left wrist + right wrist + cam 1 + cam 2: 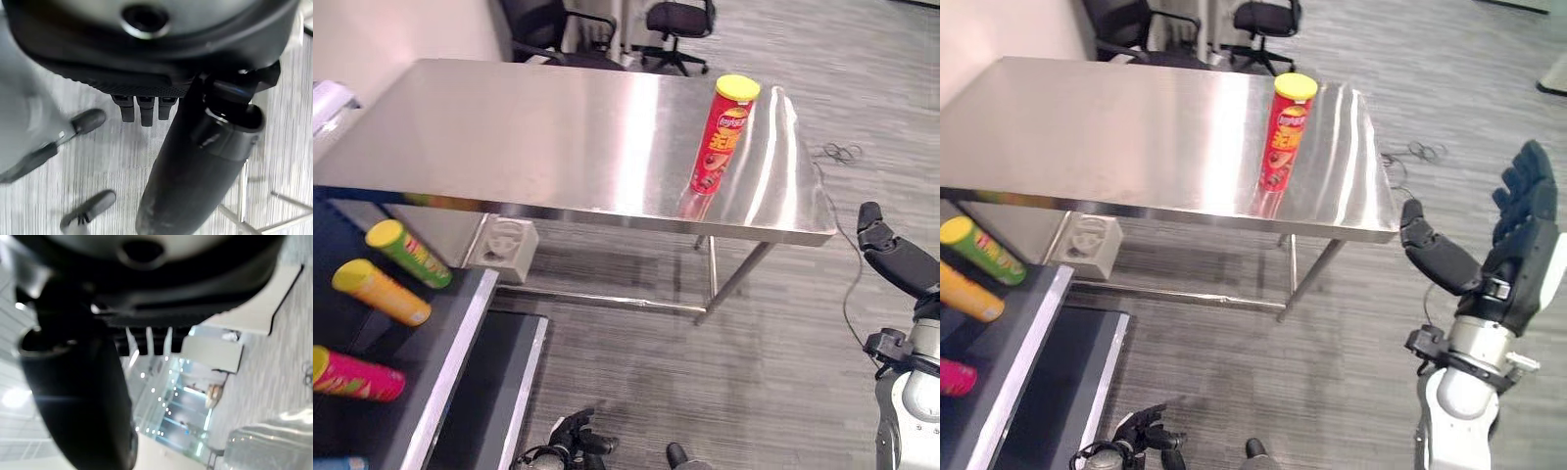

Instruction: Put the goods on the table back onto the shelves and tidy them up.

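Here, low in the frame, the left hand (pixel 1141 431) hangs with fingers loosely relaxed, grasping nothing. At right, the right hand (pixel 1518 235) is raised, fingers spread, empty. Farther off, upper centre, the red can (pixel 1281 134) stands upright on the steel table (pixel 1116 127), yellow lid uppermost, near its right end.

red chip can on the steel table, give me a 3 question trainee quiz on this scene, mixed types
1. True or false: the tall red cylindrical chip can with a yellow lid lies on its side on the stainless steel table.
2. Which hand is raised beside the table with fingers straight? A) left hand B) right hand
3. Fill in: on the dark shelf the green can stands next to an ______ can.

Key: 1 false, it stands upright; 2 B; 3 orange.
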You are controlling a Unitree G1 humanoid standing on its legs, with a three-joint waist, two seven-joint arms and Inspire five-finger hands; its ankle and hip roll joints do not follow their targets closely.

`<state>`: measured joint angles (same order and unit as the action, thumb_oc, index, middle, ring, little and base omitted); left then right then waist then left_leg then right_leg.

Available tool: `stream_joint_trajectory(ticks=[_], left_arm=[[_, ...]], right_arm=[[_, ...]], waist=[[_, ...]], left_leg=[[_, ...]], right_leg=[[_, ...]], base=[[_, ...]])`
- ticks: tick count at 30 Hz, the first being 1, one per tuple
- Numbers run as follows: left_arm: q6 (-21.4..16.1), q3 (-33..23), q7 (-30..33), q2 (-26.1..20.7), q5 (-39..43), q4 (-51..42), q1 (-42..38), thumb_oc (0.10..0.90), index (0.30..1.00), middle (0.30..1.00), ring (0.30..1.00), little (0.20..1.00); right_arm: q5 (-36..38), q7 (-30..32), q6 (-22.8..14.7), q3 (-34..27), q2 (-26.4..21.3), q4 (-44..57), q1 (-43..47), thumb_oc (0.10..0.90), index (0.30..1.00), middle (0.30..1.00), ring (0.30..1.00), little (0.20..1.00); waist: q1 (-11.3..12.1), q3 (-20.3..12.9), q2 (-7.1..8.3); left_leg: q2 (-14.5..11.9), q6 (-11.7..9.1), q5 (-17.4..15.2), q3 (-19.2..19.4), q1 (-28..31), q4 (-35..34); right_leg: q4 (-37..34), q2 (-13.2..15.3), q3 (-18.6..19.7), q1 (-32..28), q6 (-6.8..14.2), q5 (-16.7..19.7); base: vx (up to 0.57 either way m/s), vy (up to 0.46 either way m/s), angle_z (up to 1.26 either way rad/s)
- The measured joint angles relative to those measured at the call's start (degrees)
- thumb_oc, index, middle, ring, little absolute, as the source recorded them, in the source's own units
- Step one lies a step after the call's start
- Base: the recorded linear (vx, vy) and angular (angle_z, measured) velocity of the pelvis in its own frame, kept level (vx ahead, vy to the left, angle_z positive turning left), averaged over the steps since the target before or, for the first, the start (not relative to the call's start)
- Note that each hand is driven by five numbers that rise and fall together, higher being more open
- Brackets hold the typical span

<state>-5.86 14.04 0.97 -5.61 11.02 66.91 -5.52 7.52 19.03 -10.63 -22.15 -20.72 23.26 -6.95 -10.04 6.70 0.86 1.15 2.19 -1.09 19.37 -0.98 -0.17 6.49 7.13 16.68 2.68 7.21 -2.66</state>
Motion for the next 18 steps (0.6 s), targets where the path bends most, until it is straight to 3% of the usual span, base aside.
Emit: stream_joint_trajectory(ticks=[1, 2, 3, 4, 5, 8, 11, 13, 14, 16, 18], left_arm=[[0.0, 0.3, 0.0, 0.1, 0.0, 0.0, -0.8, 0.800, 0.900, 0.900, 0.900, 0.900], [-0.2, 1.0, 0.0, 0.3, -0.1, -0.4, -1.5, 0.800, 0.900, 0.900, 0.900, 0.900], [-0.2, 1.1, 0.0, 0.3, -0.1, -0.7, -2.3, 0.800, 0.900, 0.900, 0.900, 0.900], [-0.4, 1.1, 0.0, 0.1, -0.1, -1.9, -2.1, 0.800, 0.900, 0.900, 0.900, 0.900], [-0.7, -0.4, 0.7, 0.0, -0.5, -2.3, -0.7, 0.800, 0.900, 0.900, 0.900, 0.900], [-0.5, -1.4, 1.6, -0.4, -0.5, -1.6, 1.6, 0.800, 0.900, 0.900, 0.900, 0.900], [0.2, -0.9, 2.0, -0.4, -1.6, 1.9, 2.6, 0.800, 0.900, 0.900, 0.900, 0.900], [0.7, -0.7, 2.0, -0.4, -2.3, 3.0, 2.9, 0.800, 0.900, 0.900, 0.900, 0.900], [0.7, -0.7, 2.0, -0.7, -3.3, 2.9, 3.2, 0.800, 0.900, 0.900, 0.900, 0.900], [0.5, -0.7, 1.9, 1.0, -4.4, 2.0, 3.3, 0.800, 0.900, 0.900, 0.900, 0.900], [-0.1, -0.7, 0.9, 2.0, -5.1, 1.5, 2.5, 0.800, 0.900, 0.900, 0.900, 0.900]], right_arm=[[-0.1, 0.0, 0.0, 0.4, -0.2, 0.1, 1.1, 0.800, 0.900, 0.900, 0.900, 0.900], [-0.3, 0.1, -0.1, 0.4, -0.7, 0.1, 1.7, 0.800, 0.900, 0.900, 0.900, 0.900], [-0.8, 0.0, -0.1, 0.5, -1.2, 0.1, 1.5, 0.800, 0.900, 0.900, 0.900, 0.900], [-0.8, 0.0, -0.1, 0.4, -1.2, 0.1, -0.2, 0.800, 0.900, 0.900, 0.900, 0.900], [-1.3, 0.0, -0.1, 1.0, -0.9, 0.1, -2.2, 0.800, 0.900, 0.900, 0.900, 0.900], [-1.3, -0.2, 0.6, 1.7, -1.0, 0.1, -3.2, 0.800, 0.900, 0.900, 0.900, 0.900], [-1.2, -0.1, 0.6, 1.4, -1.0, 0.1, -3.1, 0.800, 0.900, 0.900, 0.900, 0.900], [-0.9, -0.1, 0.6, 1.3, -1.0, 0.1, -3.2, 0.800, 0.900, 0.900, 0.900, 0.900], [-0.8, -0.1, 0.5, 1.3, -1.0, -0.1, -4.0, 0.800, 0.900, 0.900, 0.900, 0.900], [-0.4, -0.1, 0.6, 1.2, -1.3, -0.8, -4.1, 0.800, 0.900, 0.900, 0.900, 0.900], [-0.1, -0.9, 0.6, 0.9, -1.3, -2.1, -3.9, 0.800, 0.900, 0.900, 0.900, 0.900]], waist=[[0.0, -0.2, -1.91], [0.0, 0.0, -3.10], [-0.4, 0.5, -3.87], [-0.8, 0.6, -3.58], [-0.4, 0.6, -3.43], [-0.1, 0.6, -3.98], [-0.5, 0.5, -3.93], [-1.5, 0.5, -2.75], [-2.6, -0.1, -0.64], [-3.1, -0.5, -2.73], [-3.3, -0.4, -4.03]], left_leg=[[-0.2, 0.4, -0.3, 0.5, 1.1, -1.6], [0.2, 0.7, -0.4, 0.7, 2.4, -2.7], [0.9, 0.9, -0.5, 0.7, 3.3, -2.8], [2.4, 1.5, -0.9, 0.4, 4.6, -3.0], [3.9, 3.5, -2.8, 1.3, 6.0, -3.5], [2.9, 2.6, -3.3, 1.3, 5.6, -3.5], [0.4, 1.2, -3.5, -0.4, 6.1, -4.5], [-0.7, -0.4, -3.6, -2.0, 7.5, -4.9], [-1.0, -3.3, -4.5, -4.4, 9.4, -5.0], [-4.4, -5.1, -5.2, -5.1, 10.0, -5.0], [-7.1, -6.5, -4.7, -4.5, 10.9, -4.3]], right_leg=[[3.2, -1.1, 0.9, 1.4, 0.0, 0.0], [11.1, -2.0, 1.1, 4.9, 1.9, -1.3], [25.3, -2.8, 0.5, 11.3, 2.8, -1.8], [34.5, -2.5, 0.5, 15.4, 2.4, -1.6], [37.7, -0.2, -0.9, 20.4, 0.1, -1.9], [25.7, 1.1, -3.7, 22.2, 0.4, -2.2], [6.4, -0.4, -5.3, 19.8, 0.6, -0.8], [-4.3, -1.7, -3.8, 17.1, 1.4, 4.1], [-7.4, -2.7, 1.0, 13.9, 2.8, 8.0], [-4.8, -7.1, 2.7, 13.2, 3.4, 9.4], [-1.4, -10.6, 3.8, 12.9, 0.1, 9.2]], base=[[0.18, 0.193, -0.41], [0.15, 0.213, -0.19], [0.09, 0.132, 0.07], [0.14, 0.073, 0.04], [0.15, -0.008, 0.01], [0.17, -0.065, -0.16], [0.15, -0.102, 0.15], [0.12, -0.102, 0.64], [0.14, -0.131, 0.83], [0.12, -0.125, 0.60], [0.09, -0.123, 0.27]])
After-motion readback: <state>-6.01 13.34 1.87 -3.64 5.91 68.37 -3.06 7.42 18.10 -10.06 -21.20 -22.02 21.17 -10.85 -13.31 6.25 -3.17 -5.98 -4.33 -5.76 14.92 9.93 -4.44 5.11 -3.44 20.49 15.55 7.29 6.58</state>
